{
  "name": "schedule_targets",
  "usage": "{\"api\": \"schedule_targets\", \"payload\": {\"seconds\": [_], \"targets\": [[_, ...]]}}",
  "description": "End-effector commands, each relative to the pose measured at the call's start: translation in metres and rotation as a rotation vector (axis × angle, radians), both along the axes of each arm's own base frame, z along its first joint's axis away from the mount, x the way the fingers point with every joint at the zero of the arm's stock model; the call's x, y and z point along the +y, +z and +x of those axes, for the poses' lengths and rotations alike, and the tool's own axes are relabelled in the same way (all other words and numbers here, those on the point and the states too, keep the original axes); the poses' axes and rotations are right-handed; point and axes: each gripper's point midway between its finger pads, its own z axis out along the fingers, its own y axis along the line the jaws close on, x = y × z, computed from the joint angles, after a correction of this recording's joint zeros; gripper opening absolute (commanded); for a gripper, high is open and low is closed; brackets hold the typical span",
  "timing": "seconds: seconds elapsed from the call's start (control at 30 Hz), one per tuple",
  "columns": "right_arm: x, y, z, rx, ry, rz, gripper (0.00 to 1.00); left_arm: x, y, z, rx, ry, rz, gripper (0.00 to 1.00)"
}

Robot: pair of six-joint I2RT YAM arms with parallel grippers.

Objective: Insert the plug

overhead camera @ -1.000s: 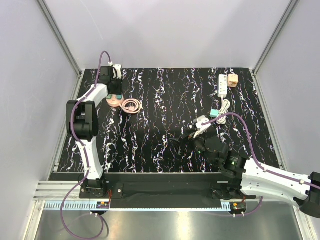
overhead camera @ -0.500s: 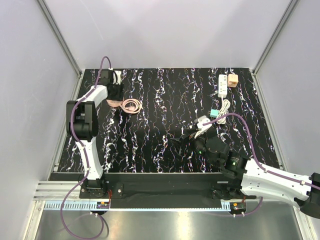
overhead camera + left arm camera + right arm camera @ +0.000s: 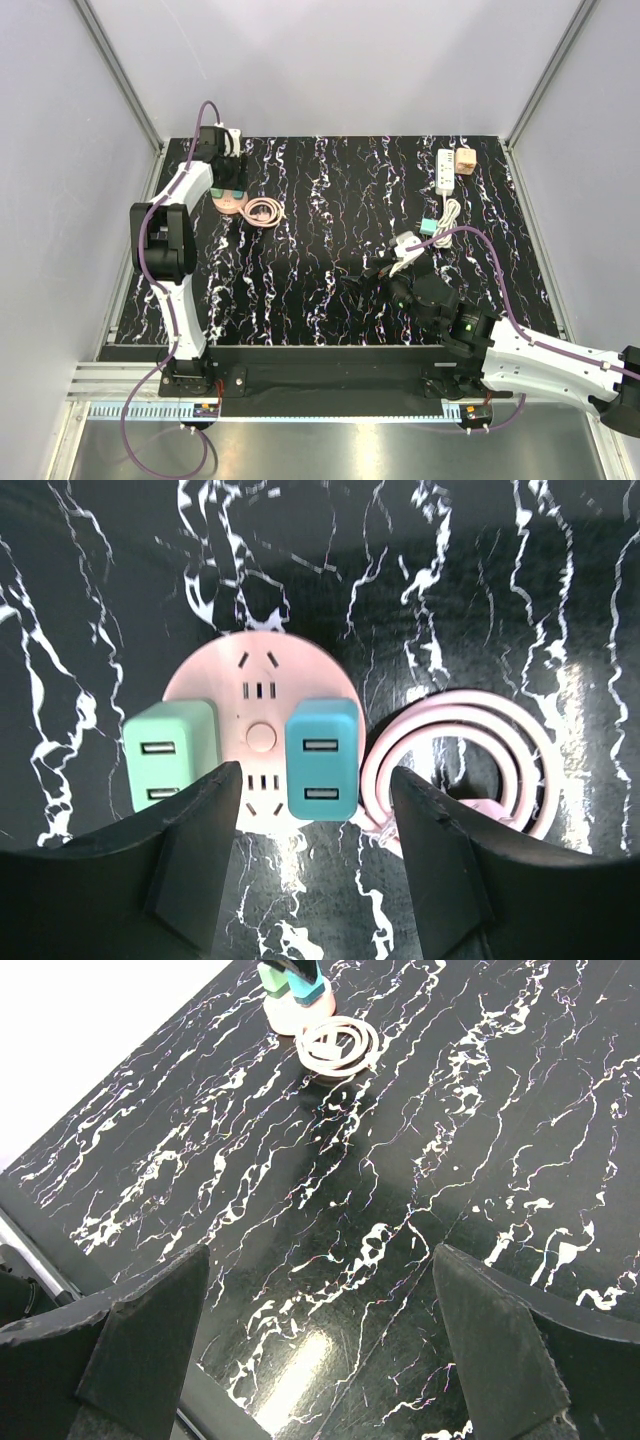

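The peach-tan plug (image 3: pixel 465 160) sits on the mat at the far right, beside the end of the white power strip (image 3: pixel 445 172); it is out of both wrist views. My left gripper (image 3: pixel 231 176) is open and empty at the far left, far from the plug. In the left wrist view (image 3: pixel 315 880) its jaws stand apart over a round pink socket disc (image 3: pixel 260 700). My right gripper (image 3: pixel 372 268) is open and empty above the middle of the mat, well short of the plug; its wrist view (image 3: pixel 320 1360) shows only bare mat between the jaws.
The pink disc holds a mint adapter (image 3: pixel 170 755) and a teal adapter (image 3: pixel 322 760). A coiled pink cable (image 3: pixel 460 770) lies to its right. The power strip's white cord (image 3: pixel 450 215) ends by a small teal-green piece (image 3: pixel 428 227). Grey walls enclose the black marbled mat (image 3: pixel 320 200).
The left gripper covered the pink disc half a second ago and has drawn back toward the far edge, uncovering it. The right arm has not moved.
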Motion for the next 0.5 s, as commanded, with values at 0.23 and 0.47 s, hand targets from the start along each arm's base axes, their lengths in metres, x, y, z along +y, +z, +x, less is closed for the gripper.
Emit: {"api": "schedule_targets", "payload": {"seconds": [0.23, 0.47], "targets": [[-0.003, 0.012, 0.005, -0.026, -0.028, 0.037, 1.0, -0.003, 0.011, 0.012, -0.011, 0.001, 0.022, 0.53], [-0.004, 0.013, 0.005, -0.03, -0.028, 0.041, 1.0, -0.003, -0.003, 0.005, 0.029, 0.004, 0.031, 0.42]]}}
